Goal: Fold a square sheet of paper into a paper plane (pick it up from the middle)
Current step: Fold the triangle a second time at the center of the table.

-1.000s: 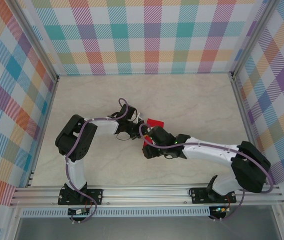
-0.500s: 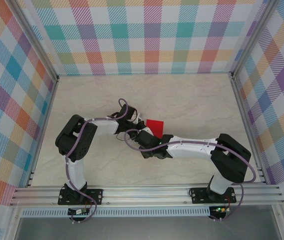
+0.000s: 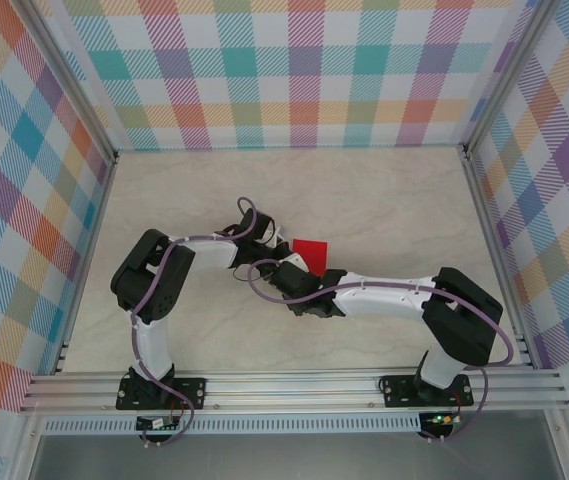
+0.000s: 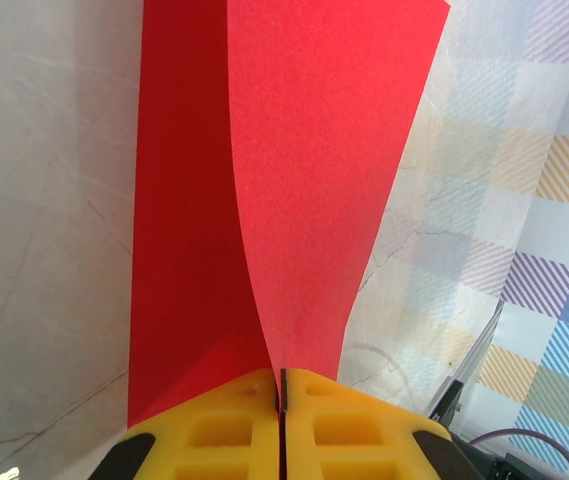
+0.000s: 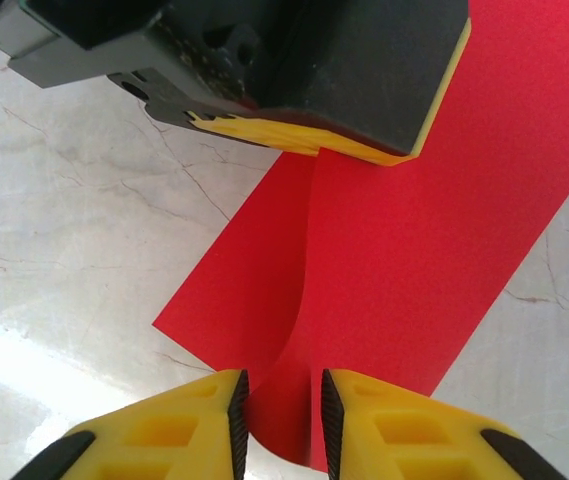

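Item: red sq. sheet [image 3: 311, 248], centre frame, lying on desk [image 3: 384, 200]. L fingers [image 4: 224, 430] pinching its raised fold; R fingers [image 5: 194, 420] standing slightly spread, straddling same fold.

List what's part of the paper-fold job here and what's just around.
Job: red sheet of paper, pinched up into a ridge; left gripper, shut on it; right gripper, jaws slightly apart at the sheet's edge.
Just around: table; plaid walls; metal frame rail.
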Robot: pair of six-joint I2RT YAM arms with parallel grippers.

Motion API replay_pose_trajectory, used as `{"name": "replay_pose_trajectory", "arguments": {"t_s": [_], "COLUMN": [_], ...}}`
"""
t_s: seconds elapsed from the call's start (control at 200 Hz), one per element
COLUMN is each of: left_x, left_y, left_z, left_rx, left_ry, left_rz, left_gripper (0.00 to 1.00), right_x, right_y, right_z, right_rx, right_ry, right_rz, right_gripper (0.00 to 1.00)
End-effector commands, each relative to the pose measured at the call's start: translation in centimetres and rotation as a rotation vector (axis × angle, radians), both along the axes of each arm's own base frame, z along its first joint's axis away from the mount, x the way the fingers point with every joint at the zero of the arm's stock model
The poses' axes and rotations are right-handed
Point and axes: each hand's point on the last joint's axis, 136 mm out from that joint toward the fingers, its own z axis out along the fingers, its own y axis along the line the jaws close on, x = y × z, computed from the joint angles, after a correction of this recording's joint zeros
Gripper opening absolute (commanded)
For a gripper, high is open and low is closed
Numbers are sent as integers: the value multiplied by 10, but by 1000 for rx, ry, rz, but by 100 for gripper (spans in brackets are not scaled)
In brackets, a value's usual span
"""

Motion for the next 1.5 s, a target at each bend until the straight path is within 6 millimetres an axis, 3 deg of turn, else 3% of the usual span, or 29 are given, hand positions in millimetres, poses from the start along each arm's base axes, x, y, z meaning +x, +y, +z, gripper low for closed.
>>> {"name": "replay_pose_trajectory", "arguments": {"t_s": [0.0, 0.135, 0.455, 0.595, 0.735, 0.87, 1.07, 1.495], "left_x": [2, 2, 2, 5, 9, 9, 5, -14], "left_y": [0, 1, 2, 12, 33, 51, 54, 24], "left_z": [11, 11, 12, 15, 25, 38, 47, 46], "left_rx": [-2, 6, 13, 65, 162, 230, 220, 135], "left_ry": [-21, -22, -25, -54, -119, -173, -196, -187], "left_rz": [-8, -9, -3, 37, 102, 143, 151, 43], "left_gripper": [7, 7, 9, 20, 44, 50, 47, 28], "right_x": [1, 1, 0, 1, 4, 13, 24, 41], "right_y": [0, 1, 0, -1, 1, -7, -19, -43], "right_z": [15, 18, 14, 14, 18, 21, 17, -8], "right_rx": [11, 19, 22, 75, 216, 359, 493, 473], "right_ry": [-29, -30, -22, 13, 92, 182, 317, 409], "right_rz": [-4, -2, -2, -7, 1, -16, -18, -59], "right_gripper": [26, 26, 8, 3, 2, 3, 5, 6]}}
